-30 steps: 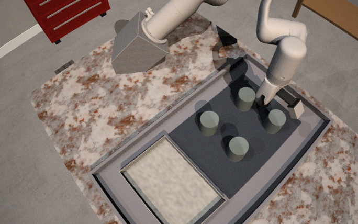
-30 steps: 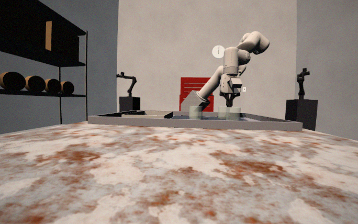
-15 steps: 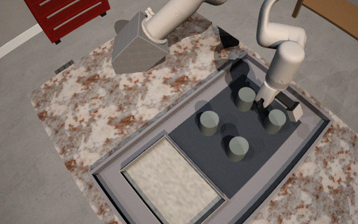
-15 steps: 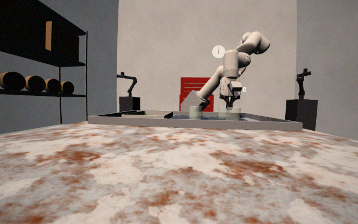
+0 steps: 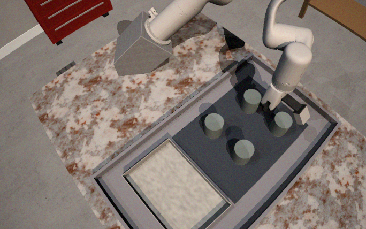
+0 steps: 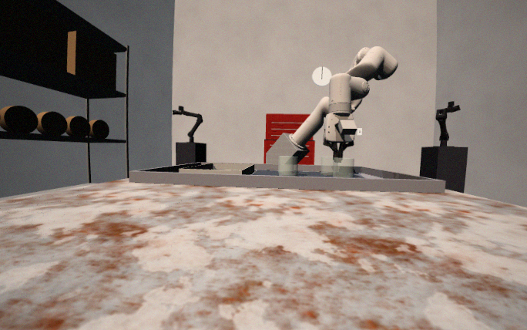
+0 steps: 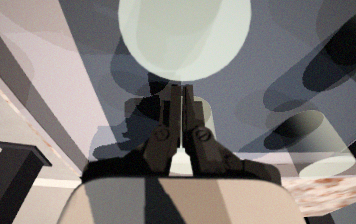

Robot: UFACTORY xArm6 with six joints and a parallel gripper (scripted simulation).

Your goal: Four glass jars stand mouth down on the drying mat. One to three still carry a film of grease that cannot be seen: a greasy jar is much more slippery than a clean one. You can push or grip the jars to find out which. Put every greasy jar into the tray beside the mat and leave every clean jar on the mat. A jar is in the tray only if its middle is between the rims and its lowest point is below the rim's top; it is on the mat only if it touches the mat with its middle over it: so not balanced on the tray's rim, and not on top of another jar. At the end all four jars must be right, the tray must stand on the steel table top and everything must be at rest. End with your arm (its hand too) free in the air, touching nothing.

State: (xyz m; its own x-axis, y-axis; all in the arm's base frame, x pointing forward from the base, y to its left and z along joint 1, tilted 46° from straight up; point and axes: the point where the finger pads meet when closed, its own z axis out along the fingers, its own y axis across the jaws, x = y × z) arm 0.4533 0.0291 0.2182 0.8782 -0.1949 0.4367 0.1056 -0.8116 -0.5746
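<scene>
Four pale glass jars stand mouth down on the dark mat (image 5: 237, 151): a far jar (image 5: 251, 100), a right jar (image 5: 280, 123), a left jar (image 5: 213, 125) and a near jar (image 5: 243, 151). My gripper (image 5: 265, 108) is shut and empty. It hangs low over the mat in the gap between the far jar and the right jar, close beside the far jar. In the wrist view the shut fingertips point at the edge of a large jar top (image 7: 185, 37); whether they touch it I cannot tell. In the exterior view the gripper (image 6: 337, 155) sits just above the jars (image 6: 344, 167).
The pale tray (image 5: 175, 186) lies beside the mat at the near left, holding nothing. Mat and tray sit on a grey steel top with a raised rim (image 5: 333, 125), set into a marbled counter. The arm's grey base block (image 5: 140, 48) stands at the far left.
</scene>
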